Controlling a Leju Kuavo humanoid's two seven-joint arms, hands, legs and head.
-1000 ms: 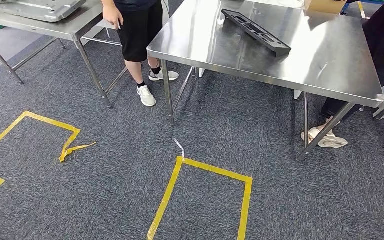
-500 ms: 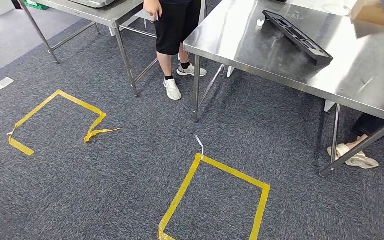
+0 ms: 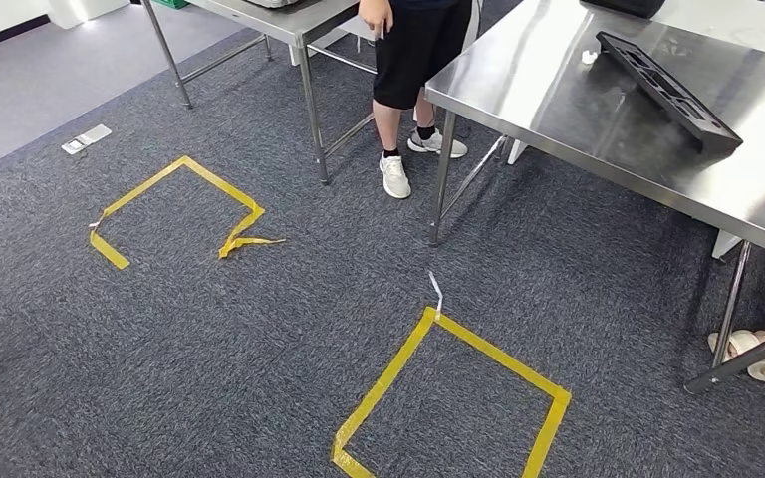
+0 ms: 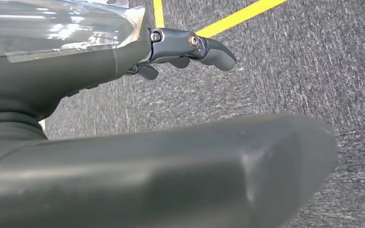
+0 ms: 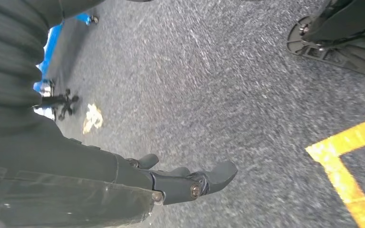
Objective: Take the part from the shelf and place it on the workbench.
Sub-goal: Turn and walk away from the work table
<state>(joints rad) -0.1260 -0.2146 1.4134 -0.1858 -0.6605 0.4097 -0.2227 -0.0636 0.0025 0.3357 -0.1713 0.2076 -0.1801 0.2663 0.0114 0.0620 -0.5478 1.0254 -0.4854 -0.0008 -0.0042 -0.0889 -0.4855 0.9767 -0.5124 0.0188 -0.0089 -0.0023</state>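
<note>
Both hands hang at the robot's sides over the carpet (image 3: 259,329), which suits walking more than reaching: the left hand (image 4: 180,50) and the right hand (image 5: 180,183) each show fingers loosely extended with nothing in them. A black part (image 3: 667,90) lies flat on the steel workbench (image 3: 578,129), near its far edge, well apart from either hand's fingers. No shelf is visible, so I cannot tell whether that is the part to be fetched. A person (image 3: 413,60) stands beside the workbench.
</note>
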